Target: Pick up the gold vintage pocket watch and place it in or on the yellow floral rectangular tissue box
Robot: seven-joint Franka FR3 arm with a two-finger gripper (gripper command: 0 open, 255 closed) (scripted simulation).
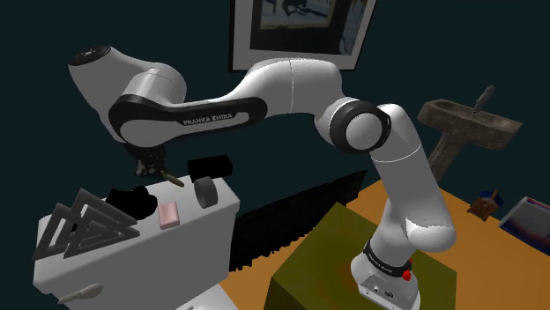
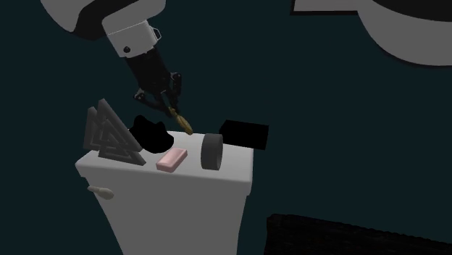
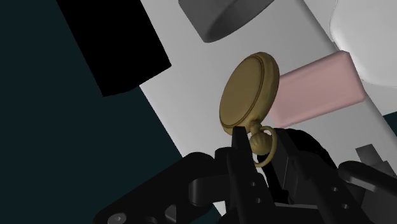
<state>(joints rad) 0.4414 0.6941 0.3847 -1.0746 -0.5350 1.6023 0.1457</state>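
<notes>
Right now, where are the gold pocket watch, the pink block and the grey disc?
gold pocket watch (image 3: 248, 89), wrist view, middle of its round case.
pink block (image 2: 172, 159), second exterior view, its top face.
grey disc (image 2: 211, 152), second exterior view, the side facing the camera.

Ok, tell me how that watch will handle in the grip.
The watch looks like rigid, smooth gold metal, so it may slip. The end effector pinches it near the small stem ring, case sticking out beyond, so it could pivot. Set on edge, the round case would probably roll or topple.
</notes>
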